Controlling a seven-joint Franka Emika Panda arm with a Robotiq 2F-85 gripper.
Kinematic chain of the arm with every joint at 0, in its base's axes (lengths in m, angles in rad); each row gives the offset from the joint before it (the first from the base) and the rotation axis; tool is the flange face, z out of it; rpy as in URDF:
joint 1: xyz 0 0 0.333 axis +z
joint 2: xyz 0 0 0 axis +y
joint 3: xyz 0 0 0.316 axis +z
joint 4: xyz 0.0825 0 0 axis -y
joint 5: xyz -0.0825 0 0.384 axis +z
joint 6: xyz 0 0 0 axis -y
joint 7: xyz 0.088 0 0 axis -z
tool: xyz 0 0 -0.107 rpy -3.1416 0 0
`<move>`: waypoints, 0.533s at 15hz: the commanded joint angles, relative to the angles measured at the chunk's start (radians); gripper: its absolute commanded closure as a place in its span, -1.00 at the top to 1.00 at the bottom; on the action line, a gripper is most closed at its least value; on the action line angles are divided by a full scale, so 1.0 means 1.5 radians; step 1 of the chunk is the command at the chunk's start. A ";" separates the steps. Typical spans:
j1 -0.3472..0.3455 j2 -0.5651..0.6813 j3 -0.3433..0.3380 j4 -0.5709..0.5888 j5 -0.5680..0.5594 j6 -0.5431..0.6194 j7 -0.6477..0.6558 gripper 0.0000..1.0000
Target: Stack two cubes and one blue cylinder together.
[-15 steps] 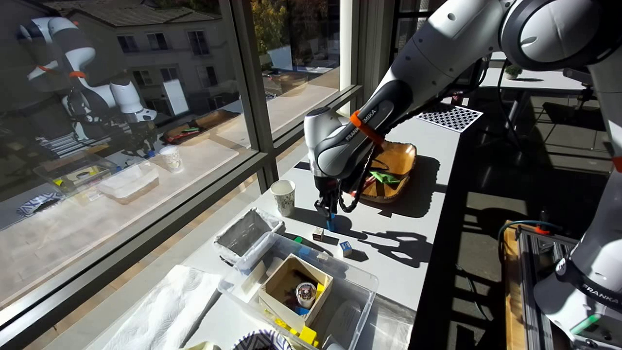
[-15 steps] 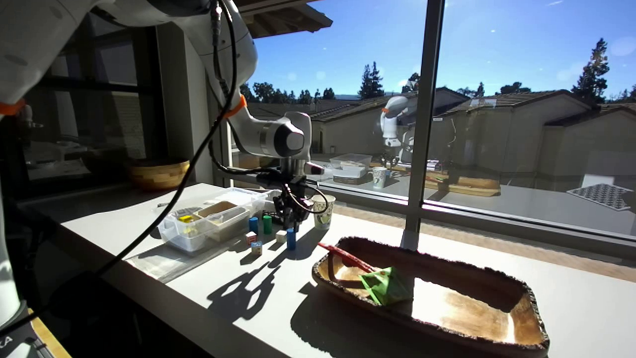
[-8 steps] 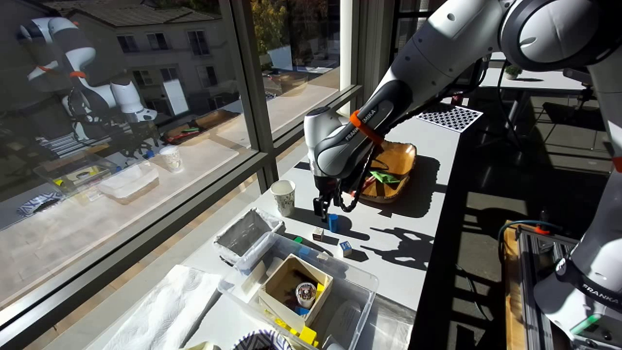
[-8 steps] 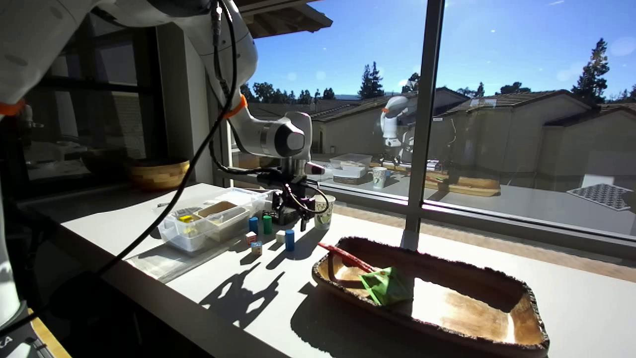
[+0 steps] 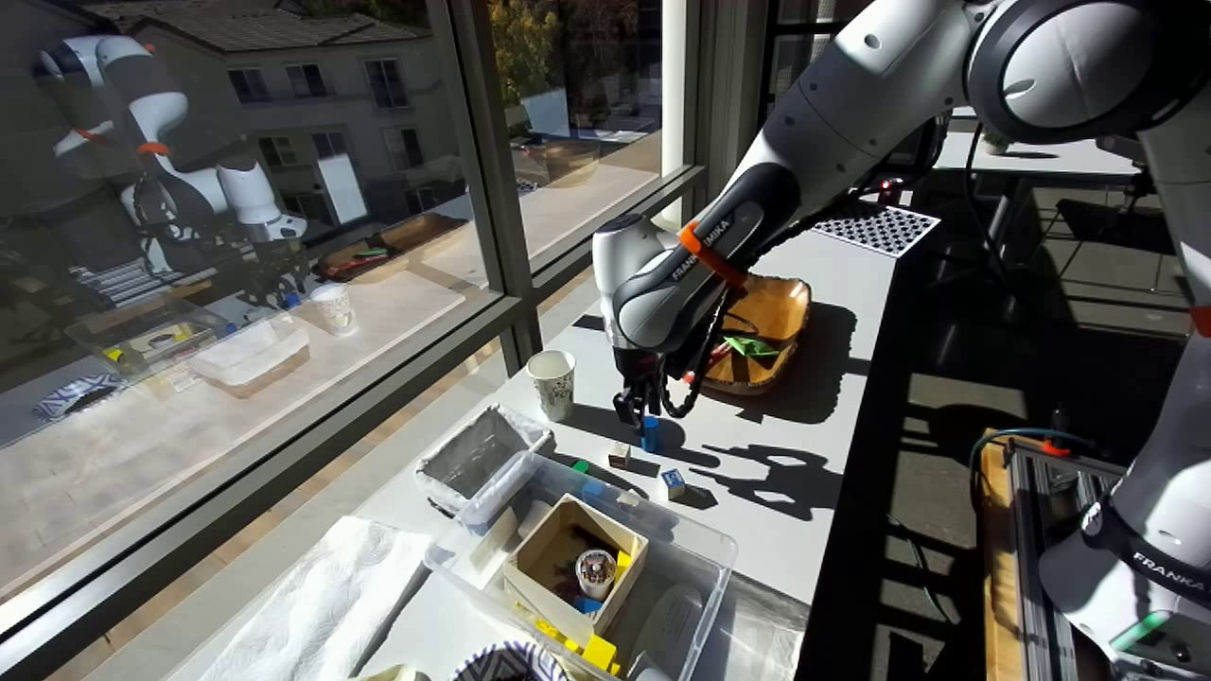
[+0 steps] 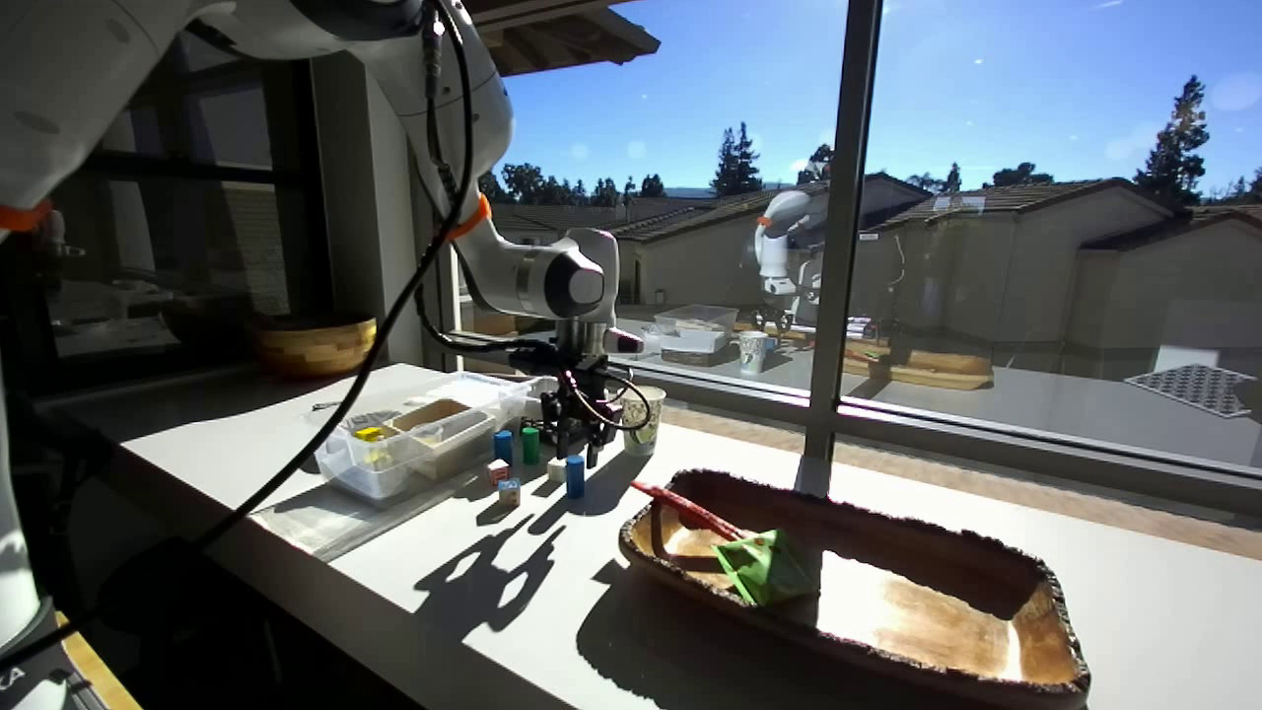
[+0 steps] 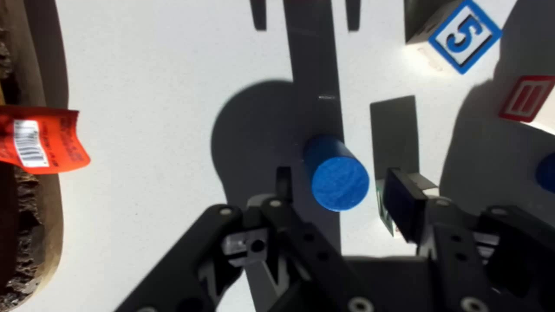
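Observation:
In the wrist view the blue cylinder (image 7: 340, 184) stands upright on the table, its round top showing in the gap of my gripper (image 7: 344, 190). Both fingers stand apart from it, partly spread, gripping nothing. An exterior view puts the fingertips of my gripper (image 6: 578, 456) about level with the top of the blue cylinder (image 6: 575, 478), slightly behind it. A cube with a blue 5 (image 7: 465, 37) and a red-marked cube (image 7: 527, 99) lie to the right. A third, pale cube (image 7: 392, 221) is partly hidden under the right finger.
Another blue cylinder (image 6: 503, 447) and a green cylinder (image 6: 530, 446) stand by the clear plastic bin (image 6: 365, 483). A white patterned cup (image 5: 552, 386) is near the window. The long wooden bowl (image 6: 1065, 631) with packets borders the other side.
A second ago the fingers were close against the blue cylinder. They spread wide, leaving it standing, and have since narrowed partly and come down a little.

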 commanded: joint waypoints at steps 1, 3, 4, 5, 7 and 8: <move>-0.002 0.010 0.002 0.003 0.002 0.010 -0.007 -0.43; -0.002 0.011 0.001 0.004 0.001 0.010 -0.007 -0.74; 0.001 0.007 0.001 0.004 -0.001 0.008 -0.005 -0.83; 0.003 0.001 0.000 0.002 -0.003 0.006 -0.003 -0.83; 0.010 -0.014 0.000 -0.003 -0.009 0.001 0.002 -0.83; 0.014 -0.021 0.000 -0.004 -0.012 -0.002 0.002 -0.83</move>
